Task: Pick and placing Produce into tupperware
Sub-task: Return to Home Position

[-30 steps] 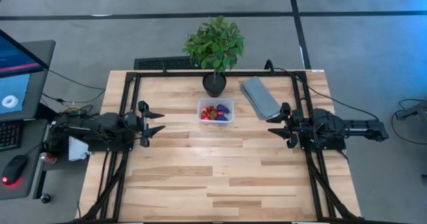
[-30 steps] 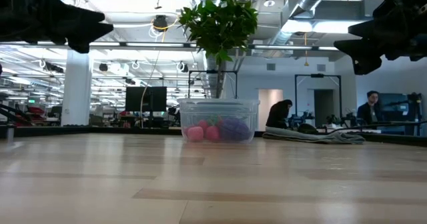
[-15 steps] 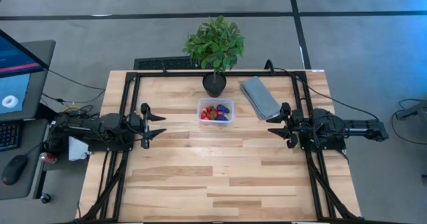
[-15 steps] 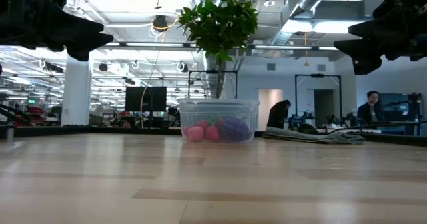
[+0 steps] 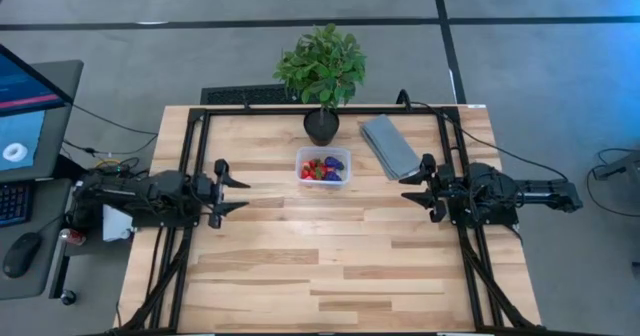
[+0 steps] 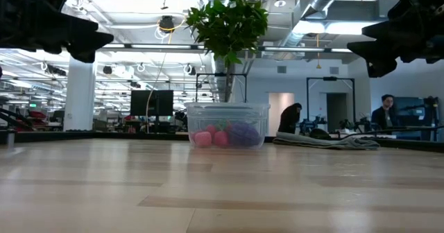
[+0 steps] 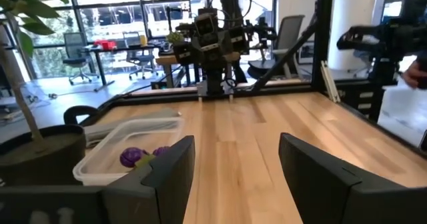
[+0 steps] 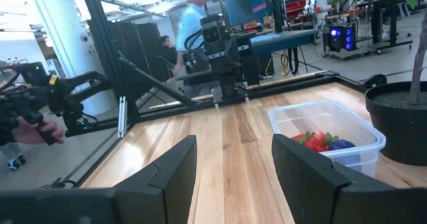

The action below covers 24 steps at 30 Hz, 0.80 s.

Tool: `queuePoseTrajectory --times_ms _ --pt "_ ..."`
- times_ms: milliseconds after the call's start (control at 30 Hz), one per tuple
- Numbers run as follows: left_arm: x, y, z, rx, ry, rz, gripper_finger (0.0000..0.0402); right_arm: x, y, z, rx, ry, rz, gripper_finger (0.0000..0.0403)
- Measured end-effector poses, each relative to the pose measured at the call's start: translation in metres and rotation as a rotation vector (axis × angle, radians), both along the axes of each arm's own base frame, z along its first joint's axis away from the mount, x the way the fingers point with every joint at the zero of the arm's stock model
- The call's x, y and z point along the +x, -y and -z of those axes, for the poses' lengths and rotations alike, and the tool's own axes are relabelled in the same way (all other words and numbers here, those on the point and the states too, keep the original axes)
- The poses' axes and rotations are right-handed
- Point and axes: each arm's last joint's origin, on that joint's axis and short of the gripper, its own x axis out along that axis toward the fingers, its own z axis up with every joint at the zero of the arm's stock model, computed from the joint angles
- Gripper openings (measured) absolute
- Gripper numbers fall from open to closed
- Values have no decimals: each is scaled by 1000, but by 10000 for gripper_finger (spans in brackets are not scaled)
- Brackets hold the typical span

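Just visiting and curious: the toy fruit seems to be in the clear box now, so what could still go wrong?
Little, probably. The tupperware has no lid, so a knock could spill the produce. The left hand and right hand hang open at opposite sides of the table, well apart from it. Trouble would need an arm swinging inward toward the tupperware or the plant pot just beyond.

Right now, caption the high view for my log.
Left gripper and right gripper, both open, flank the clear tub of toy fruit.
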Motion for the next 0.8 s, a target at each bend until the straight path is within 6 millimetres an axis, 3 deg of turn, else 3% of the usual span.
queuePoseTrajectory --times_ms 467,800 --pt "6 0 7 60 -84 -32 210 3 0 4 -95 -45 0 219" --pt "4 -1 -14 250 126 -65 210 4 0 4 -96 -49 -8 219"
